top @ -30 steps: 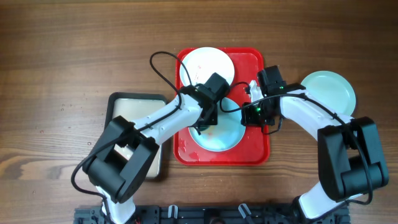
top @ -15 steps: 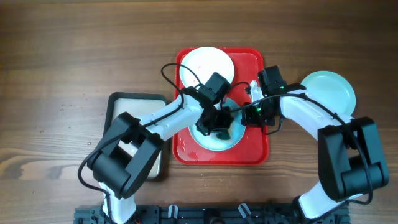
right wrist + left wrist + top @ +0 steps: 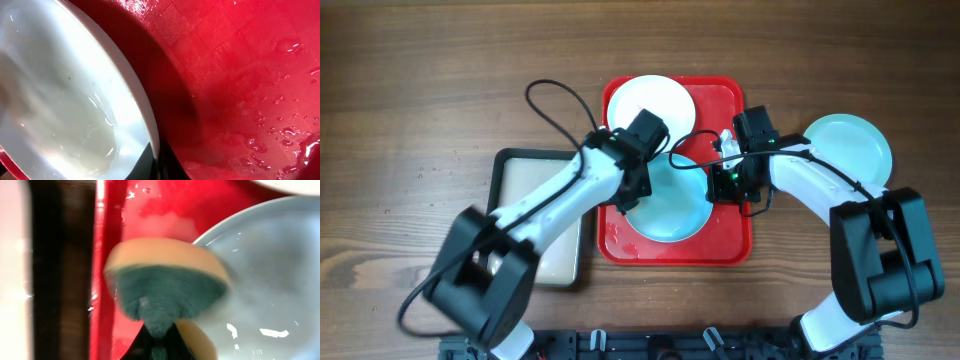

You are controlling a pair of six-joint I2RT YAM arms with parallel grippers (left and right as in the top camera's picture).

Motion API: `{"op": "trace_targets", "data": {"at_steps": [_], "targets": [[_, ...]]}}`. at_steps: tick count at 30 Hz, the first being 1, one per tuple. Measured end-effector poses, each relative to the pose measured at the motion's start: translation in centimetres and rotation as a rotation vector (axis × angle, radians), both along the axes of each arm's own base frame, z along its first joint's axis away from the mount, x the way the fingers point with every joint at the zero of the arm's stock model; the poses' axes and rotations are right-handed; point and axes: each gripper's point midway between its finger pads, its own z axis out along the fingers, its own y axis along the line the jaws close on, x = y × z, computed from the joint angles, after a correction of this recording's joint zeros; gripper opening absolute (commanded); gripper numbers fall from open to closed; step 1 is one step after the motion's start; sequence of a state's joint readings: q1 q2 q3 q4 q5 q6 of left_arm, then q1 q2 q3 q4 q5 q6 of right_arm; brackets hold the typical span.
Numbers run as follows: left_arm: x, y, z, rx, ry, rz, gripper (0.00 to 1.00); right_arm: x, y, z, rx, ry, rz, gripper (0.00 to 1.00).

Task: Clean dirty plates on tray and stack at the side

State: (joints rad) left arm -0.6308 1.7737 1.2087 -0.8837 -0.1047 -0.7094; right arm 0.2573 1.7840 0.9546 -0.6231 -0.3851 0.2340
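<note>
The red tray (image 3: 730,240) holds a white plate (image 3: 652,105) at its far end and a light blue plate (image 3: 670,210) in the middle. My left gripper (image 3: 625,200) is shut on a yellow and green sponge (image 3: 170,287) at the blue plate's left edge (image 3: 260,275), over the wet tray (image 3: 150,215). My right gripper (image 3: 720,185) is shut on the blue plate's right rim (image 3: 150,120) and holds it on the wet tray (image 3: 250,75). A second light blue plate (image 3: 848,148) lies on the table to the right of the tray.
A dark-rimmed metal pan (image 3: 535,165) with a pale inside stands left of the tray, partly under my left arm. One cable loops over the table left of the tray, another over the blue plate's far edge. Wooden table all around.
My left gripper has moved with the sponge from the middle of the blue plate to its left edge. My right gripper keeps its hold on the rim.
</note>
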Motion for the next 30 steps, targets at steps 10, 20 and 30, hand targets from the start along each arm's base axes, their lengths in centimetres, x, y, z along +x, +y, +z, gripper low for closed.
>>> {"op": "trace_targets", "data": {"at_steps": [10,20,30], "targets": [[-1.9,12.8,7.1,0.057,-0.049,0.288,0.04,1.3,0.1,0.1,0.002,-0.063,0.014,0.04],[-3.8,13.8,0.0,-0.060,0.045,0.282,0.29,-1.1,0.7,9.8,-0.252,-0.374,0.056,0.04],[-3.6,12.4,6.8,-0.207,-0.167,0.216,1.00,-1.3,0.8,17.7,-0.704,-0.860,0.073,0.04]]}}
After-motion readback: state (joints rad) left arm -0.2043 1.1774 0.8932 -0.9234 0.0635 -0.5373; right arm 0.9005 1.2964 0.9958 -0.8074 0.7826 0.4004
